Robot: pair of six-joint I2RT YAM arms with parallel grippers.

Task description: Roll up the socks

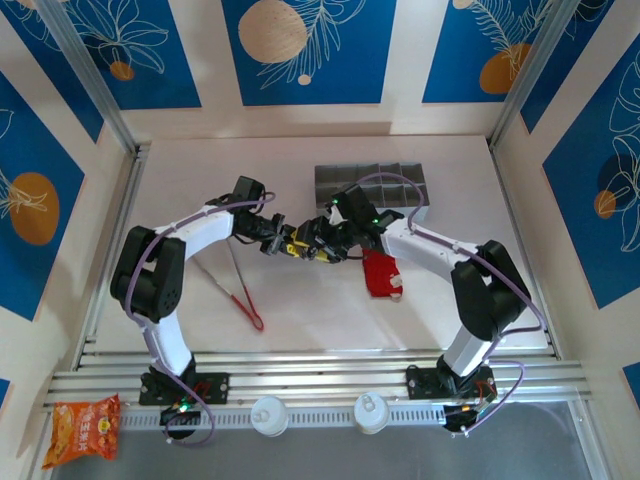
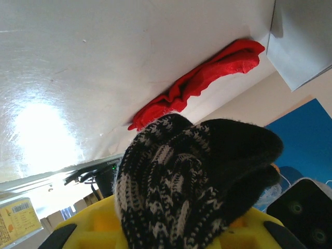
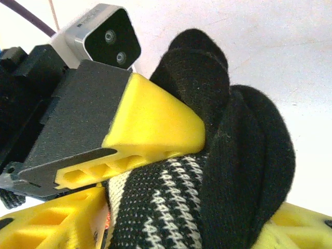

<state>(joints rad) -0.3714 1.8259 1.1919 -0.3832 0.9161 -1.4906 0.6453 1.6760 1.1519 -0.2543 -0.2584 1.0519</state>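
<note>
The black striped sock (image 3: 228, 155) is bunched up in the middle of the top picture. The left claw (image 1: 282, 243) pinches it tight. The right claw (image 1: 316, 246) has it between its fingers, but I cannot tell if they squeeze. The red sock (image 1: 380, 272) lies just lower right. If one claw slips, the roll could pop open.
</note>
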